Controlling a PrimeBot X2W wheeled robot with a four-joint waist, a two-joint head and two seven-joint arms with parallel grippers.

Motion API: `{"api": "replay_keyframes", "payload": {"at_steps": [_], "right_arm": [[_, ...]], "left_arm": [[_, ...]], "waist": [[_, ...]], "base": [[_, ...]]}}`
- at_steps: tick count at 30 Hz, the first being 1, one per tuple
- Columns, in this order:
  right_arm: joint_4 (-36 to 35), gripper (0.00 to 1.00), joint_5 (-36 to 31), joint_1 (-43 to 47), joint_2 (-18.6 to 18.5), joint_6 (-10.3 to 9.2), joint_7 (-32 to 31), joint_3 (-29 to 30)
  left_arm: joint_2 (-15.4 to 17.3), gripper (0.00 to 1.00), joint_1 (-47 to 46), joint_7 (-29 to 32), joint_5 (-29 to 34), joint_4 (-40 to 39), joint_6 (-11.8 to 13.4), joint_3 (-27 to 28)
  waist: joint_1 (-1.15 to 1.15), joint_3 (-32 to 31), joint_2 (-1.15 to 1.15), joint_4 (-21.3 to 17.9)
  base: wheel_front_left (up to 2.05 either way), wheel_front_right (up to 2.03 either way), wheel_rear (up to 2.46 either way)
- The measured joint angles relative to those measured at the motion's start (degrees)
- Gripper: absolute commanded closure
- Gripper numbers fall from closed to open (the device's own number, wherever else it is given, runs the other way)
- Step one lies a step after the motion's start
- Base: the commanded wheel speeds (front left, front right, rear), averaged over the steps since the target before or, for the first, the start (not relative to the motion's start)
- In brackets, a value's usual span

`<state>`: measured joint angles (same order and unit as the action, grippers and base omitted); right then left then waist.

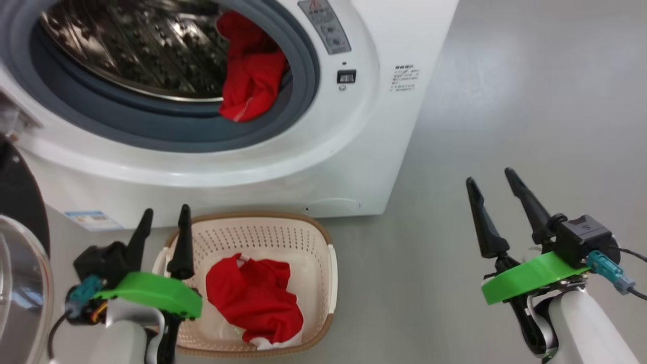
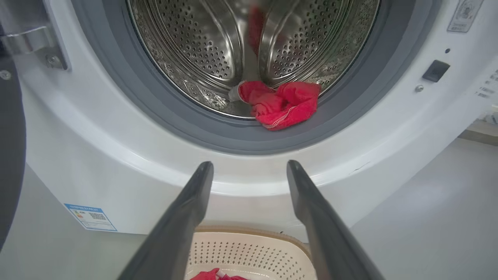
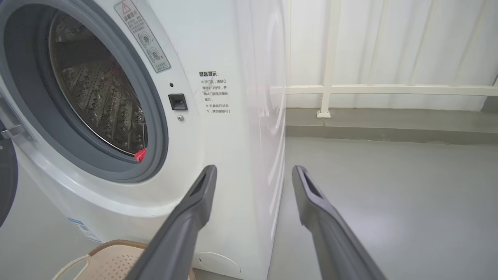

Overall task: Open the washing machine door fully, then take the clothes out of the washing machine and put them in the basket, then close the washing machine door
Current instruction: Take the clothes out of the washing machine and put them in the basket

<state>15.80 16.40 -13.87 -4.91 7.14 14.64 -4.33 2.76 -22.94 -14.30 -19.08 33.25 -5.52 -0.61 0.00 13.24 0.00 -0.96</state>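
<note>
Clothes point(image 1: 250, 76) bright red, soft and crumpled, edged with thin white trim. One piece at the front lip of the drum point(image 1: 141, 45), spilling from the perforated steel onto the grey ring point(image 1: 151, 134) of the washer point(image 1: 394, 126); in the right wrist view, just a red tip past the ring's edge. Another piece point(image 1: 252, 298) heaped in the basket point(image 1: 308, 225), with a white panel at its near edge. Faint red smear deep in the drum in the left wrist view, perhaps a reflection.

Basket down on the grey floor point(image 1: 505, 101), just in front of the washer, below the opening. Door point(image 1: 17, 202) swung wide to the left, black rim and glass bowl at the head view's left edge. Small blue label point(image 1: 91, 220) low on the washer's front.

Left pincer point(image 1: 166, 211) low over the basket's left rim, aimed at the drum mouth, fingers spread with nothing between them. Right pincer point(image 1: 490, 177) well off to the right over bare floor, aimed toward the washer's right front corner, fingers likewise parted and empty.
</note>
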Motion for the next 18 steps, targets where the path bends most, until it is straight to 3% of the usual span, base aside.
{"api": "replay_keyframes", "payload": {"at_steps": [9, 18], "right_arm": [[-5.33, 0.00, -2.57, 3.48, 0.81, 0.00, 0.00, 1.96], [-8.78, 0.00, -4.06, 7.35, 1.41, 0.00, 0.00, 3.47]], "left_arm": [[-0.21, 0.00, 8.48, 0.00, 4.88, -14.92, 0.01, 2.45], [-0.20, 0.00, 14.73, 0.00, 7.44, -21.91, -1.05, 1.72]], "waist": [[0.00, -4.43, 0.00, -0.12], [0.00, -7.49, 0.00, -0.56]], "base": [[0.00, 0.00, 0.00], [0.00, 0.00, 0.00]]}}
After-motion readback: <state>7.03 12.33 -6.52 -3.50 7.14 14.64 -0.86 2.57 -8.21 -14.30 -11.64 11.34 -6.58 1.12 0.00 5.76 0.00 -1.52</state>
